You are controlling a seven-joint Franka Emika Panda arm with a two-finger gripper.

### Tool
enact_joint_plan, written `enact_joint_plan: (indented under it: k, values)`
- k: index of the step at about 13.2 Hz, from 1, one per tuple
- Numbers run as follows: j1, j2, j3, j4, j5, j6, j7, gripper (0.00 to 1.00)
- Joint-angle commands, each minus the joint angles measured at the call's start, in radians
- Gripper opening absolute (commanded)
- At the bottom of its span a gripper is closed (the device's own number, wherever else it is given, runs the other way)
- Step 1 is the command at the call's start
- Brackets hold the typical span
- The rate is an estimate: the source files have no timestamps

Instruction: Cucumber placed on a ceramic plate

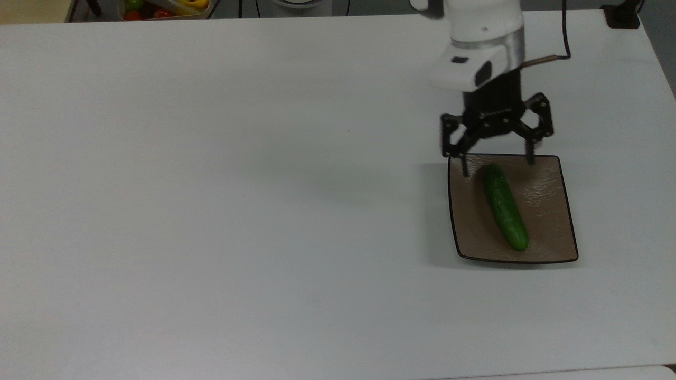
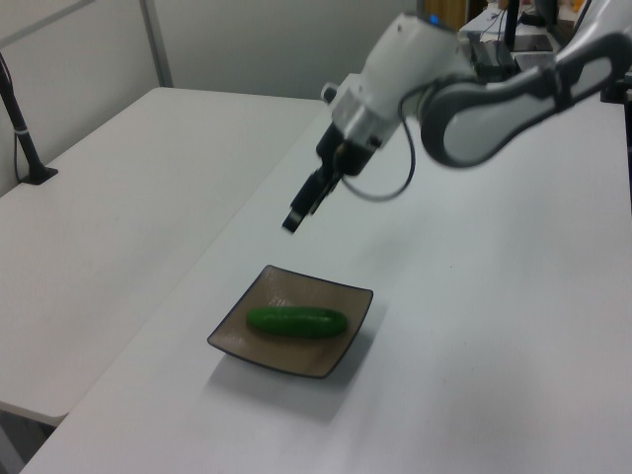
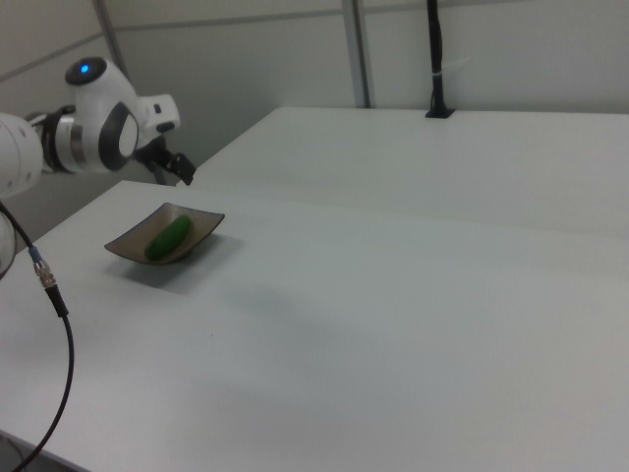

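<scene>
The cucumber point(image 1: 506, 213) is seen lying flat on the plate point(image 1: 549, 211) at the right of the top view, lengthwise along the plate's middle and wholly within the black rim; in the left view it lies across the plate point(image 2: 326, 360) at lower centre of the frame. The gripper point(image 1: 496, 162) is observed above the plate's upper edge in the top view, fingers spread wide and holding nothing; in the left view the gripper point(image 2: 294, 219) hangs well clear above the cucumber point(image 2: 296, 321), with open air between them. In the right view the cucumber point(image 3: 169, 238) and plate point(image 3: 201, 234) are found at left of centre, the arm's head near the upper left corner. The placing step is judged complete: the cucumber rests unsupported and apart from the fingers. The step in hand is judged to be the retreat. For the next move, little is called for beyond a clear lift away from the plate, with no contact made with rim or cucumber. A container of coloured items point(image 1: 163, 8) is noted at the top view's upper left, off the table point(image 1: 237, 211).
</scene>
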Motion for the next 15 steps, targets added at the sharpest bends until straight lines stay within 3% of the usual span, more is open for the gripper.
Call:
enact_joint_plan:
  k: [1,4,11,12,15]
  values:
    - [-0.060,-0.186,-0.022,-0.065,-0.018,-0.262,0.027,1.00]
    - [-0.132,-0.301,-0.030,-0.066,-0.018,-0.510,0.026,1.00]
    - [-0.306,-0.477,-0.039,-0.102,-0.015,-0.882,-0.020,1.00]
    - [-0.339,-0.499,-0.039,-0.112,-0.010,-0.919,-0.049,1.00]
    - [-0.342,-0.554,-0.045,-0.183,-0.007,-0.928,-0.121,1.00]
